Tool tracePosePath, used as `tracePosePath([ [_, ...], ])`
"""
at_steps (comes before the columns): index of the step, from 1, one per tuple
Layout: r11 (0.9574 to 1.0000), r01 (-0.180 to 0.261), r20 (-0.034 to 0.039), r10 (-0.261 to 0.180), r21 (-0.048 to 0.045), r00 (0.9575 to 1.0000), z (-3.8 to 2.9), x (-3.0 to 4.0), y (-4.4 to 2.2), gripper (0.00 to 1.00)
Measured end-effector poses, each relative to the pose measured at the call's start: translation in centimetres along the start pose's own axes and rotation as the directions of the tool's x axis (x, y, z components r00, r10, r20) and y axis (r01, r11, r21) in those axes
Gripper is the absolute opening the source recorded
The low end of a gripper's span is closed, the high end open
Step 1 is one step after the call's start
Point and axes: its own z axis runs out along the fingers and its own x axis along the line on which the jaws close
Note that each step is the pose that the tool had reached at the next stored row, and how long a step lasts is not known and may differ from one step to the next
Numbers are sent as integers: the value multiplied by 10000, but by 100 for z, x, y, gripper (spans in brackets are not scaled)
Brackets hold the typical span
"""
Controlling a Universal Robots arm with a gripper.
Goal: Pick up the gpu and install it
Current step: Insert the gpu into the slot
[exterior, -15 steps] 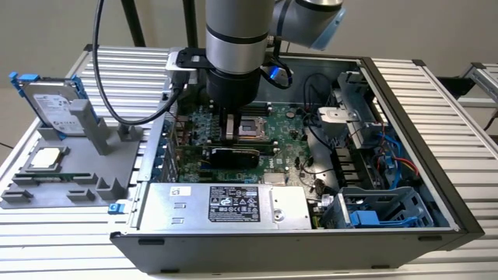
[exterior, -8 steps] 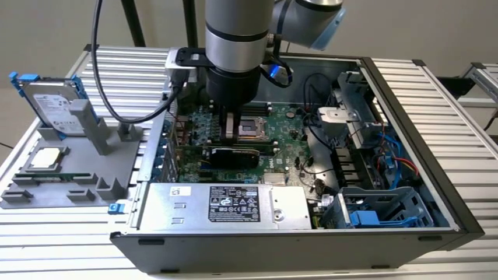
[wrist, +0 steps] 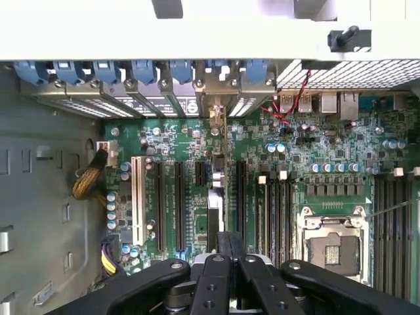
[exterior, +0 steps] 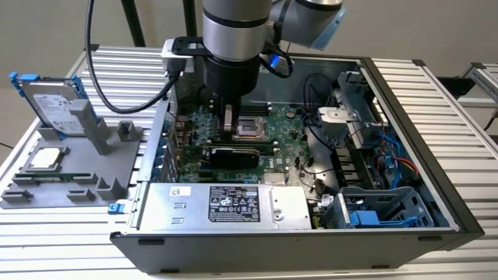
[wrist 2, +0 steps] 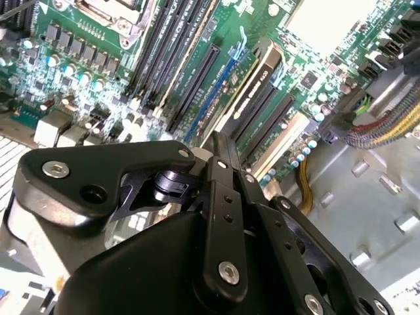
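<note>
1. The gpu (exterior: 233,156) stands on edge in a long slot of the motherboard (exterior: 300,137), just beside the CPU socket (exterior: 251,127) on the side toward the power supply (exterior: 233,204); its black shroud faces the power supply.
2. The gripper (wrist: 230,237) is drawn together at the card's top edge, near the middle of its length. No gap shows between the fingers in either wrist view, so I judge them shut at or just over the card's edge, not clamped on it.
3. The step in hand looks like seating, and doing it well means pressing straight down along the card's own plane. A sideways lean toward the CPU socket would rock the edge connector in its slot.
4. Because the fingers sit near the middle of the card, either end may go home first. Watch that the bracket end, at the rear wall and well away from the CPU socket, sinks level too.
5. In the first wrist view the card runs as a thin line from the rear wall to the fingers (wrist: 211,275), parallel to the memory slots (wrist: 272,210) that lie between it and the CPU socket. That parallel line is the check for squareness.
6. The arm comes down nearly vertical into the open case, with its wrist above the card, beside the CPU socket, and its fingers pointing down at the board; a black cable (exterior: 132,108) loops off the wrist, outside the case and away from the CPU socket.
</note>
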Motion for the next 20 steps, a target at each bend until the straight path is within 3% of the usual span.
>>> tracePosePath([
  [4, 10000, 0, 1, 0, 1, 10000, -62, 0, 57, 0],
  [8, 10000, 0, 1, 0, 1, 10000, -78, 2, 146, 0],
  [12, 10000, 0, 2, 0, 1, 10000, -79, 6, 275, 0],
  [17, 10000, 1, 1, -1, 14, 10000, -71, 14, 496, 0],
  [20, 10000, 0, 1, 0, 16, 10000, -69, 16, 568, 0],
])
